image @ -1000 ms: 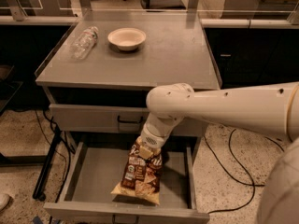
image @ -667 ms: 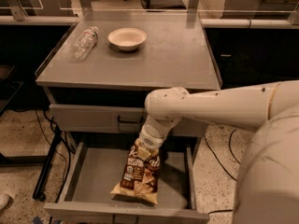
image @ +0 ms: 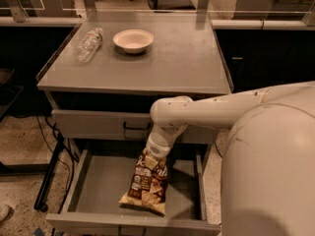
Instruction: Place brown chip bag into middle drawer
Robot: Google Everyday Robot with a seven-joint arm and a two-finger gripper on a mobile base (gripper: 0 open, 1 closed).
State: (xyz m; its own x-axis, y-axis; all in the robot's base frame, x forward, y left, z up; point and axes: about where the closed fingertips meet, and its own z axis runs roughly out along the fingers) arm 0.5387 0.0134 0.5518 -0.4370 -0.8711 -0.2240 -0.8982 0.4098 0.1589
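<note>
Directly under hand [image: 151, 160], brown chip bag [image: 145, 187]

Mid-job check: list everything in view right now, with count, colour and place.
middle drawer: one, grey, pulled open at the bottom
brown chip bag: one, brown and yellow, inside that drawer
upper drawer front: one, grey, black loop handle, above the open drawer
cabinet top: one, grey, above the drawers
bowl: one, white, on the cabinet top
bottle: one, clear, lying left of the bowl
arm: one, white, reaching from the right
gripper: one, pale, at the bag's top end
</note>
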